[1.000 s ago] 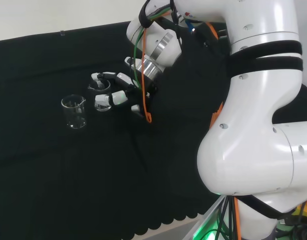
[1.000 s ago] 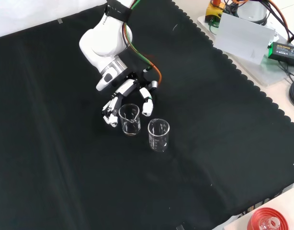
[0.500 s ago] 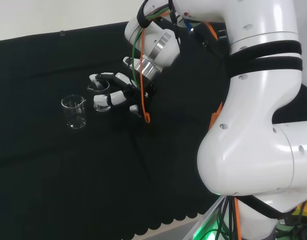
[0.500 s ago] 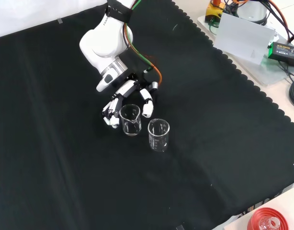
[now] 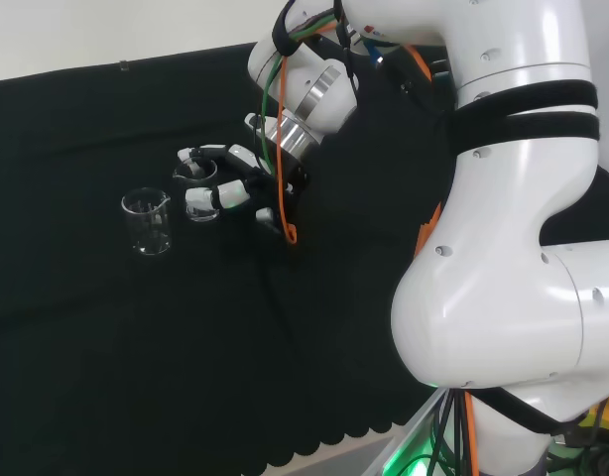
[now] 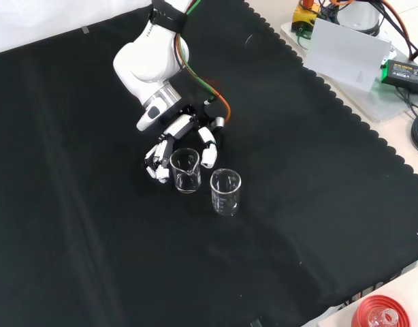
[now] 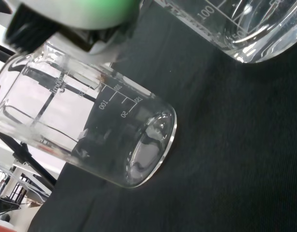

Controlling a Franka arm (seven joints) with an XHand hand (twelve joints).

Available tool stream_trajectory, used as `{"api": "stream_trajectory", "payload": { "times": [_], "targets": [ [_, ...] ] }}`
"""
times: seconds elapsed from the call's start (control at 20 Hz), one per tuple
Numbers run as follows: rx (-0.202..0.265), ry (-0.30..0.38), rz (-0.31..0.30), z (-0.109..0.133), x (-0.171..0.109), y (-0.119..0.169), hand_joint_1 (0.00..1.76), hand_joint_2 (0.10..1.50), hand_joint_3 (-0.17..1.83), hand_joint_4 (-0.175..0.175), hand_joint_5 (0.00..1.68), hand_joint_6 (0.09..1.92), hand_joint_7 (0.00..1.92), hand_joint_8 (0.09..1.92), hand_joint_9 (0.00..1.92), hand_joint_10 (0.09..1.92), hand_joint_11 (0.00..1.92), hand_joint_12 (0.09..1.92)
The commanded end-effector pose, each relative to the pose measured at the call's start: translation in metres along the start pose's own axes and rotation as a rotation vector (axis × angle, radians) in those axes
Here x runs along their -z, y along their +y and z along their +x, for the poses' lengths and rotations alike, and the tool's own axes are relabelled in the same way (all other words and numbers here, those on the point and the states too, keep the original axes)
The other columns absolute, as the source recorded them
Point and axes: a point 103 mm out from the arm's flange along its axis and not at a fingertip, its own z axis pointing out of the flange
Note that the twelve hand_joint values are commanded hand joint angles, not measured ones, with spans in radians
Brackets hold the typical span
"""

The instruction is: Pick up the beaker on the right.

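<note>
A: Two clear beakers on the bench (image 6: 318, 204), black cloth. In the front view the hand (image 6: 184, 139) comes down from above, fingers (image 6: 207, 151) curved to either side of the nearer-to-arm beaker (image 6: 184, 169). Second beaker (image 6: 226, 192) stands just beside it, lower right in that view.

B: Head view agrees. Flanked beaker (image 5: 199, 183) sits right of the other beaker (image 5: 149, 222), so it reads as the task's one. Is the hand closed on it?

A: Curled round it, I'd say, fingers on both flanks (contact itself is hard to confirm on clear glass). Beaker base looks to be on the cloth; no lift evident. Wrist view has the beaker wall (image 7: 90, 130) close against the palm, neighbour's base (image 7: 245, 29) near.

B: Risks from here?

A: Three, by my judgement. Smooth glass could slip through the curl if the lift starts before the fingers seat on both sides. The finger on the neighbour's side has little room, so a sideways drift while rising could knock the second beaker over. And an uneven squeeze may tip the held one.

B: Noted. Straight vertical lift seems safest.
</note>
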Motion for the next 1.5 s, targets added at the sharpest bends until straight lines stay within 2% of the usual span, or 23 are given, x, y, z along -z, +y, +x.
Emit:
{"api": "stream_trajectory", "payload": {
  "times": [0.05, 0.7, 1.05, 1.5],
  "targets": [
    [-0.008, -0.002, -0.001, -0.0059, 0.0014, -0.0004, 0.95, 0.45, 0.69, -0.084, 0.50, 0.13, 0.39, 0.73, 0.45, 0.69, 0.00, 1.24],
    [-0.009, 0.025, -0.015, -0.0072, 0.0019, 0.0030, 0.95, 0.45, 0.69, -0.076, 0.51, 0.16, 0.41, 0.73, 0.46, 0.68, 0.00, 1.26],
    [-0.002, 0.043, -0.013, -0.0069, -0.0014, 0.0041, 0.94, 0.47, 0.67, -0.058, 0.41, 0.54, 0.47, 0.69, 0.51, 0.64, 0.00, 1.31],
    [0.010, 0.082, -0.007, -0.0061, -0.0007, 0.0070, 0.95, 0.47, 0.66, -0.059, 0.39, 0.59, 0.48, 0.69, 0.51, 0.64, 0.00, 1.32]
  ]
}}
